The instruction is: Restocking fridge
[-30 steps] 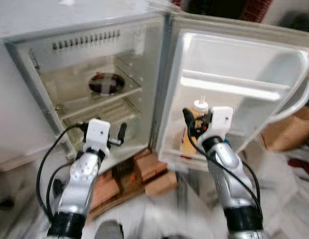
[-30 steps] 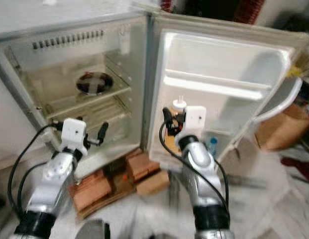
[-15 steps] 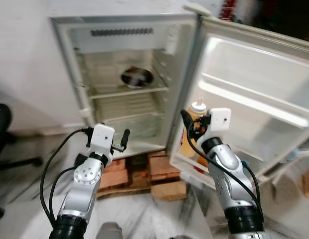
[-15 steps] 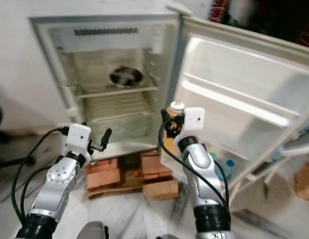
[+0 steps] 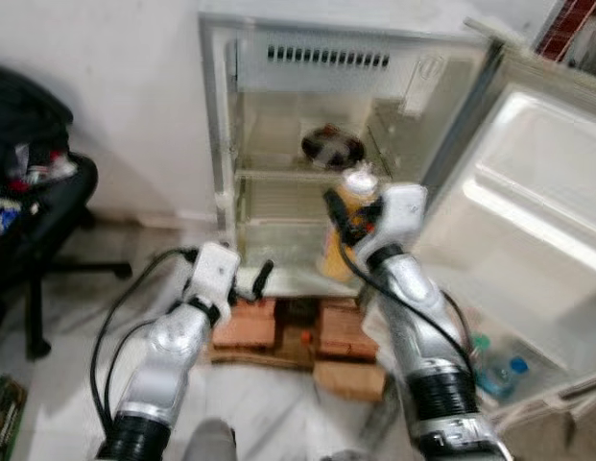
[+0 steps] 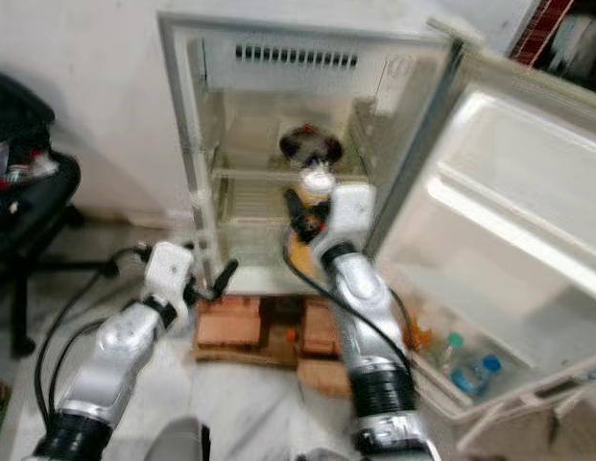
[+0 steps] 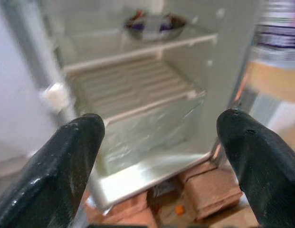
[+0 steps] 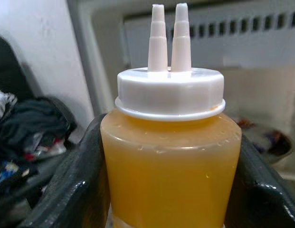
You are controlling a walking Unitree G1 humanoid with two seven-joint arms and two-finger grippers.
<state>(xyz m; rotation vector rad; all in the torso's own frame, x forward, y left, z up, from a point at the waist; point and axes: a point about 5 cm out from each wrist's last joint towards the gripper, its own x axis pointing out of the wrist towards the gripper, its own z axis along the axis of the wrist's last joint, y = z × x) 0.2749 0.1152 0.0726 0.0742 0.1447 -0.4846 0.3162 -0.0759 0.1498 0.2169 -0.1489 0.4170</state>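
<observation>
While the fridge [image 5: 307, 154] stands with its door [image 5: 537, 240] swung wide to the robot's right, the right hand [image 5: 347, 213] is clamped on a squeeze bottle [image 8: 168, 161] of orange-yellow liquid, white twin-nozzle cap uppermost, both fingers [image 8: 71, 190] pressed against its sides. The bottle is held upright in front of the open compartment, level with the middle wire shelf [image 7: 137, 85] and forward of the cabinet's front edge. A bowl [image 5: 331, 146] sits on the upper shelf [image 5: 307, 175], toward the back. The left hand [image 5: 248, 285] hangs lower, near the cabinet's bottom lip, its fingers [image 7: 66, 161] spread apart and gripping nothing. Bricks [image 5: 250, 327] prop the fridge off the pale floor [image 5: 58, 365]. Two small bottles [image 5: 494, 370] stand in the lowest door rack. A dark chair [image 5: 34, 221] heaped with clothing stands well apart on the robot's left, leaving open floor between it and the cabinet.
</observation>
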